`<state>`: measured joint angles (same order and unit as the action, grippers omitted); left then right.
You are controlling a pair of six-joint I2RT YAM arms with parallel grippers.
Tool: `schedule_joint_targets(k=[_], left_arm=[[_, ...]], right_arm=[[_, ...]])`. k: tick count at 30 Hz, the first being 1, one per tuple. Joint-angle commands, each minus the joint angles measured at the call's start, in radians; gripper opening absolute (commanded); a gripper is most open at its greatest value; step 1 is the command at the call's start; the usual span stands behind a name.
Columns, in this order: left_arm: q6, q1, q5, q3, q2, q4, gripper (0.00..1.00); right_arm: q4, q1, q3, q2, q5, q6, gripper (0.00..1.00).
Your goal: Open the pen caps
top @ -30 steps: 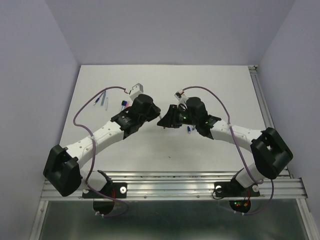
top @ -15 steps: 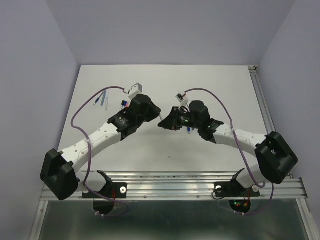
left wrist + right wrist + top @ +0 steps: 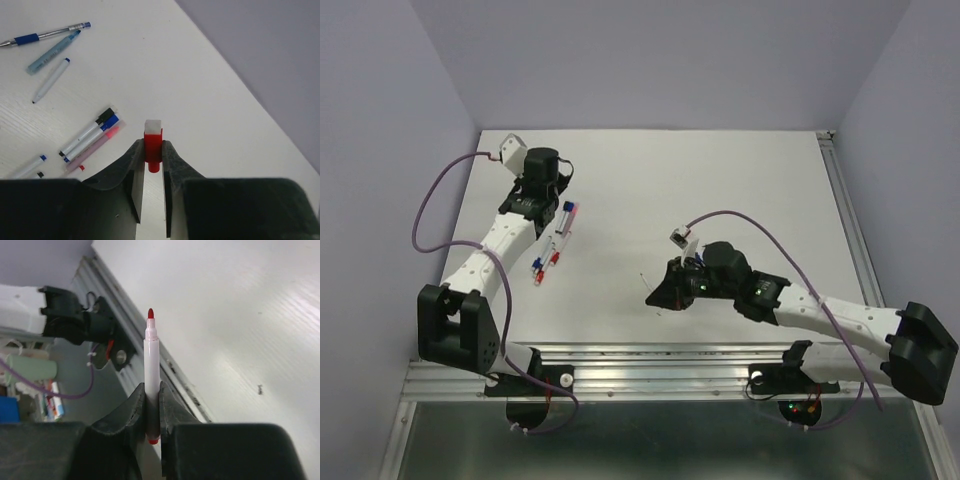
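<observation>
My left gripper [image 3: 153,151] is shut on a short red pen cap [image 3: 153,139] that has a white plug showing at its top, held above the table. In the top view this gripper [image 3: 552,180] is at the back left. My right gripper [image 3: 151,390] is shut on a white pen barrel [image 3: 151,355] with a bare red tip [image 3: 150,314], held over the near table edge. In the top view this gripper [image 3: 662,297] is near the front middle. Capped markers with black, blue and pink caps [image 3: 92,136] lie on the table on the near side of the left gripper.
A dark blue pen [image 3: 42,35], a light blue pen [image 3: 52,52] and a white pen [image 3: 50,81] lie farther left. More pens [image 3: 550,258] lie beside the left arm. The metal rail [image 3: 125,325] runs along the table's near edge. The purple wall [image 3: 260,45] is close behind.
The two grippers were together at the table's middle and have pulled apart. The left arm swung to the back left with the red cap. The right arm drew back toward the near edge with the barrel.
</observation>
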<state>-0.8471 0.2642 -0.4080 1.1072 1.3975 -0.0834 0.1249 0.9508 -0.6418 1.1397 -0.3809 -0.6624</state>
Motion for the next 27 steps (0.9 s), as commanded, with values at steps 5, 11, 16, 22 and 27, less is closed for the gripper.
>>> schedule_joint_targets(k=[5, 11, 16, 22, 27], left_arm=[[0.379, -0.036, 0.048, 0.08, 0.061, -0.051, 0.0], [0.385, -0.036, 0.064, -0.042, 0.038, -0.07, 0.0], [0.387, -0.036, 0.087, -0.113, -0.014, -0.05, 0.0], [0.393, -0.034, 0.116, -0.129, -0.048, -0.056, 0.0], [0.364, 0.001, 0.375, -0.177, -0.039, 0.062, 0.0]], right_arm=[[-0.263, -0.033, -0.096, 0.078, 0.451, 0.118, 0.01], [-0.294, -0.162, -0.142, 0.15, 0.514, 0.178, 0.03], [-0.281, -0.253, -0.148, 0.225, 0.494, 0.188, 0.03], [-0.26, -0.268, -0.165, 0.255, 0.488, 0.193, 0.04], [-0.26, -0.27, -0.17, 0.224, 0.52, 0.173, 0.04]])
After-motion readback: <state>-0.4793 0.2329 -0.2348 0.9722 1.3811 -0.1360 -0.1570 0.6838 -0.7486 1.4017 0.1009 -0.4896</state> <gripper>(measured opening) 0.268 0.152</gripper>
